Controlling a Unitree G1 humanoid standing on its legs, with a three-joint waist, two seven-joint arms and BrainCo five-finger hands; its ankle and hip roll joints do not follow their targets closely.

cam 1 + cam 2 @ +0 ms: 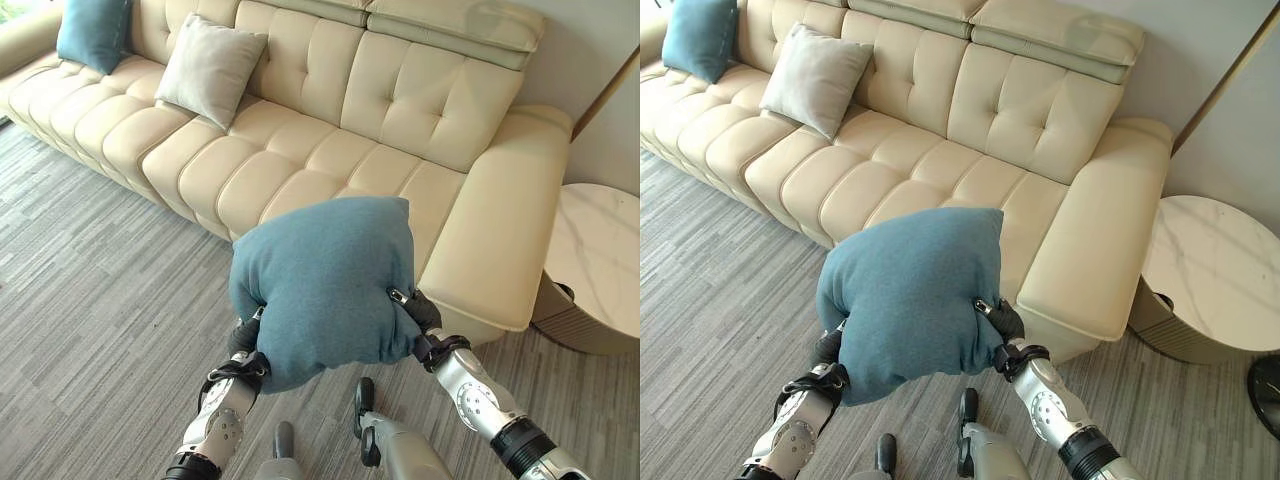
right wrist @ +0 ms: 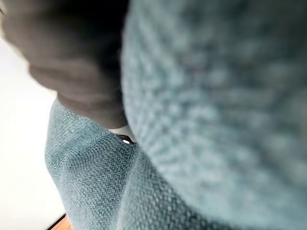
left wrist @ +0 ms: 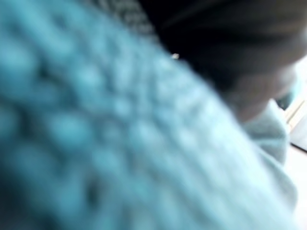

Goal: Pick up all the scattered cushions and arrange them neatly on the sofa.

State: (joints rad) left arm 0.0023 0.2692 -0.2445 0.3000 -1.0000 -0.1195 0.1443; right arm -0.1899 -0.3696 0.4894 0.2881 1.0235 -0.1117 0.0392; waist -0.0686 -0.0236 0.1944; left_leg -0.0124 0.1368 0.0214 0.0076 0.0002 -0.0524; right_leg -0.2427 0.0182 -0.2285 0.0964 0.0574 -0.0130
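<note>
A teal cushion [image 1: 325, 285] is held up between the two hands, clear of the grey floor [image 1: 90, 300], in front of the cream sofa [image 1: 330, 130] near its right end. The left hand [image 1: 244, 340] is pressed against the cushion's lower left side; its fingers are hidden in the fabric, so it cannot be told whether they are curled or straight. The right hand [image 1: 418, 310] is seen at the cushion's lower right edge, where the cloth is bunched against it; a fingertip shows on the fabric, and the fingers appear to be pinched on the cloth. In both wrist views the teal weave is seen pressed close against the dark hand covers.

On the sofa seat, a grey cushion [image 1: 210, 68] is leaned against the backrest, left of the middle. A second teal cushion [image 1: 92, 32] is propped further left, well apart from the held one. To the right of the sofa's arm, a round table [image 1: 600, 265] with a pale marbled top is stood just beside it.
</note>
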